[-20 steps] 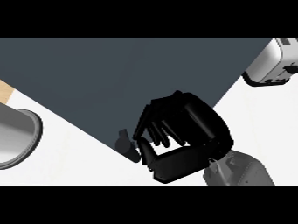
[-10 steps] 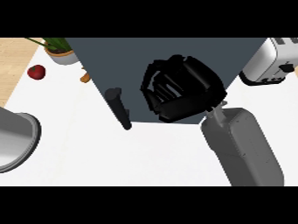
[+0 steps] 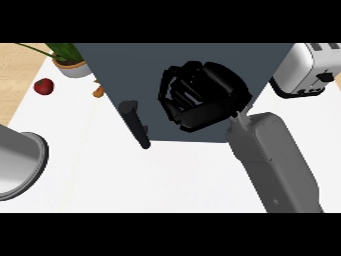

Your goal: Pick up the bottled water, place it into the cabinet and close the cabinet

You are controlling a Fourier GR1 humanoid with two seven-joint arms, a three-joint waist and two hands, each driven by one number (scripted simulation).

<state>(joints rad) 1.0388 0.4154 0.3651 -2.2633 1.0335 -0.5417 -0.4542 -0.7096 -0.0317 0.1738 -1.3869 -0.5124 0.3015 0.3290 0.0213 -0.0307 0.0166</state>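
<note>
Since the frame half a second before, my right hand [image 3: 201,97] had stayed over the dark cabinet [image 3: 136,60] while the view barely changed, still showing its face and the white counter [image 3: 180,175]. At the far left sat a potted plant [image 3: 68,61] and a red apple [image 3: 44,86], with a grey metal pot [image 3: 7,162] nearer me at the left edge. Right of that, the cabinet's black handle [image 3: 135,123] stood out from the door, untouched. My right hand's fingers were curled, but I could not tell whether they closed on anything; the bottled water was nowhere visible, perhaps hidden within the hand or the cabinet. I judged such a bottle light, smooth and slippery, best gripped around its middle. A toaster [image 3: 309,67] stood far right.
</note>
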